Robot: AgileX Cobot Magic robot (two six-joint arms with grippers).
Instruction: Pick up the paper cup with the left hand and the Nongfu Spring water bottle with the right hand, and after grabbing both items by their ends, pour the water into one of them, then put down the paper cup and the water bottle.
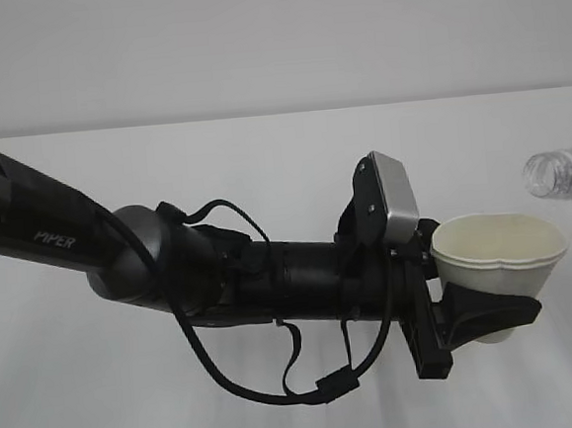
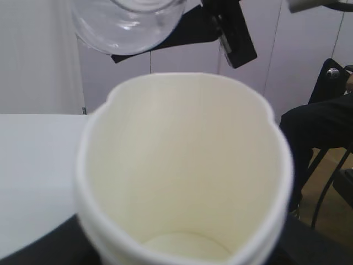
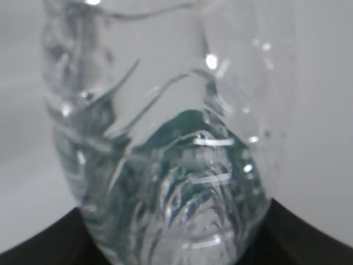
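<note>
The paper cup (image 1: 499, 249) sits squeezed in the left hand (image 1: 477, 308); right hand, unseen in the exterior view, grips the Nongfu Spring water bottle (image 1: 563, 174) — bring its neck over the rim, tip slowly

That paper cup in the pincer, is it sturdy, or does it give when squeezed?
It probably gives easily: the paper cup has a rim pinched out of round where the left pincer clamps it. It is likely very light, since the left wrist view shows it apparently empty. It would probably tip easily if nudged.
</note>
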